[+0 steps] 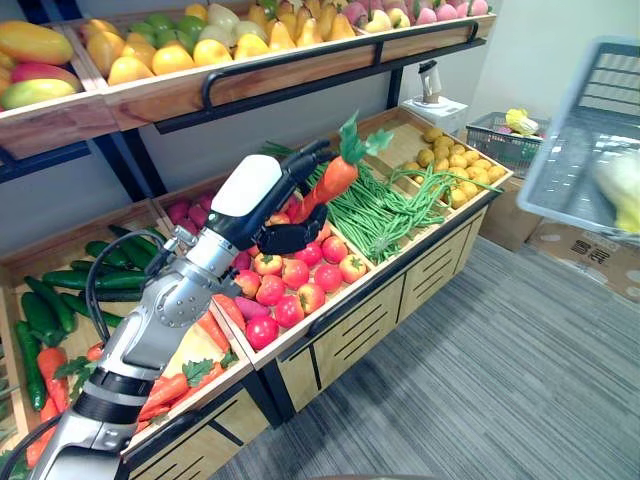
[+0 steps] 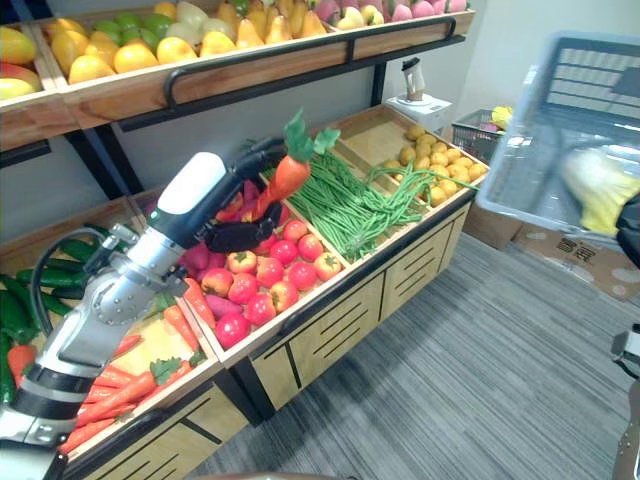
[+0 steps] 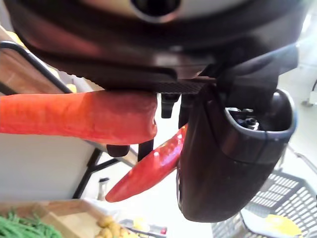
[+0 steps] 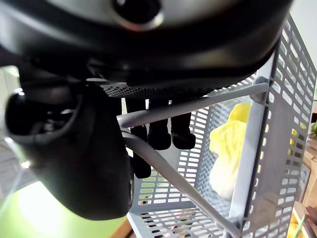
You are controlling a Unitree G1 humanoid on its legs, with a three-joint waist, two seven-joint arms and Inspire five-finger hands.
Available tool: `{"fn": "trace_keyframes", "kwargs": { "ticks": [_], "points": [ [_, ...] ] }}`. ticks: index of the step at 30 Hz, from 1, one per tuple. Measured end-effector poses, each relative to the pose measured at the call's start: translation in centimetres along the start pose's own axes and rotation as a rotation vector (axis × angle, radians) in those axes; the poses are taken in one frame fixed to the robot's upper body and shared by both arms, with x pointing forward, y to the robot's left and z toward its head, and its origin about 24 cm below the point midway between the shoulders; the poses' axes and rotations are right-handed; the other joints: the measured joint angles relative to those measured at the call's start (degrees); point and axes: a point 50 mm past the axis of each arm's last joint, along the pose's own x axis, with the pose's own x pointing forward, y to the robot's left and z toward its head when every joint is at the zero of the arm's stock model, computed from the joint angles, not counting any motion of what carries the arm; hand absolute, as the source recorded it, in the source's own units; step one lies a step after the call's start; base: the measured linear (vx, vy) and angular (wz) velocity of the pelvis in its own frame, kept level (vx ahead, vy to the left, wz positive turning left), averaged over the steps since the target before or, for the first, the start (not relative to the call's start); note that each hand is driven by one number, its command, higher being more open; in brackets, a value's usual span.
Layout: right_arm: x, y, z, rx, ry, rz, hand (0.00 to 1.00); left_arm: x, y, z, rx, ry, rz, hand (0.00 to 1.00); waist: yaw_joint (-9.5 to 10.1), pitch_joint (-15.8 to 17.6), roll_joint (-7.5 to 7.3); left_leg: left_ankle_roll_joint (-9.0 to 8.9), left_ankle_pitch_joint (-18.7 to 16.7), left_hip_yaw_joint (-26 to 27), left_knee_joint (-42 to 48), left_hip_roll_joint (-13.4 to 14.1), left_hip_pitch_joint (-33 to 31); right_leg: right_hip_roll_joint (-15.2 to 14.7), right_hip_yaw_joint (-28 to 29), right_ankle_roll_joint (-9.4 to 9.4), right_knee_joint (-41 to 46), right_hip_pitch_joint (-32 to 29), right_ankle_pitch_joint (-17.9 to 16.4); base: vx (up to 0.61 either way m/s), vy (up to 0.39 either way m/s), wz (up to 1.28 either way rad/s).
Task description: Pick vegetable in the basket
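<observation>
My left hand (image 1: 293, 237) is raised over the tomato bin and shut on an orange carrot (image 1: 335, 178) with a green leafy top that points upward. In the left wrist view the carrot (image 3: 74, 119) lies under the fingers, and a red chilli (image 3: 143, 171) sits beside it against the thumb (image 3: 233, 158). At the right a grey plastic basket (image 2: 555, 130) hangs in the air with a pale yellow vegetable (image 2: 600, 185) inside. My right hand (image 4: 84, 158) has its fingers curled round the basket's handle (image 4: 193, 105).
A wooden stand holds bins of tomatoes (image 1: 295, 285), green beans (image 1: 375, 210), cucumbers (image 1: 60, 290), carrots (image 1: 170, 385) and small yellow produce (image 1: 455, 160). Fruit fills the shelf above (image 1: 180, 50). Another grey basket (image 1: 500, 140) and a cardboard box (image 1: 580, 250) stand at the far right.
</observation>
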Motion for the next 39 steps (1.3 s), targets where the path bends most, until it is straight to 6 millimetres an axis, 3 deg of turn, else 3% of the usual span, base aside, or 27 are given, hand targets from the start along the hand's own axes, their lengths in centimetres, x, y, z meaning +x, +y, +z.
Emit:
{"fn": "trace_keyframes", "kwargs": {
  "ticks": [3, 8, 14, 24, 32, 39],
  "points": [
    [0.4, 1.4, 0.0, 0.001, 0.000, 0.106, 0.00, 0.7, 0.8, 0.3, -0.014, -0.024, 0.064, 0.00, -0.08, 0.01, 0.01, -0.08, -0.06, 0.58, 0.00, 0.02, 0.10, 0.23, 0.67, 0.00, 0.17, -0.06, 0.00, -0.04, -0.031, -0.11],
    [0.4, 5.7, -0.2, 0.042, 0.007, 0.362, 0.00, 2.3, 2.7, 2.0, 0.010, -0.128, 0.156, 0.00, -0.42, -0.01, 0.04, -0.08, -0.06, 0.64, 0.00, 0.00, 0.05, 0.37, 1.00, 0.00, 0.75, -0.52, 0.00, -0.03, -0.037, -0.03],
    [-1.4, 10.6, -0.8, 0.106, 0.041, 0.667, 0.00, 3.9, 4.5, 5.5, 0.101, -0.362, 0.159, 0.00, -0.25, -0.07, 0.12, 0.05, 0.01, -1.24, -0.04, -0.09, -0.04, -0.11, 0.04, 0.00, 0.87, 0.26, 0.00, -0.03, -0.027, 0.12],
    [-1.1, 16.0, 1.0, 0.195, -0.060, 0.823, 0.00, 4.3, 5.0, 6.8, 0.164, -0.462, 0.110, 0.00, 1.16, -0.89, 0.75, 1.22, 0.50, -4.23, -0.42, -1.38, -1.34, -1.55, -1.94, 0.57, -0.18, 0.52, 0.48, -0.05, -0.026, 0.15],
    [-1.8, 17.1, 0.4, 0.204, -0.039, 0.811, 0.00, 4.0, 5.7, 7.4, -0.010, -0.504, 0.132, 0.00, 2.92, -2.02, 0.69, 1.42, 0.63, -5.76, -0.43, -1.36, -1.54, -2.07, -3.48, 0.51, -0.75, 1.48, 0.57, -0.02, -0.025, 0.11],
    [-1.8, 17.0, -0.2, 0.175, -0.016, 0.786, 0.00, 1.0, 4.7, 7.6, -0.148, -0.494, -0.008, 0.00, 3.29, -2.99, 0.41, 1.56, 0.74, -7.19, -0.44, -1.28, -1.66, -2.19, -4.76, 0.51, -1.37, 2.44, 0.57, -0.03, -0.029, 0.10]
  ]
}}
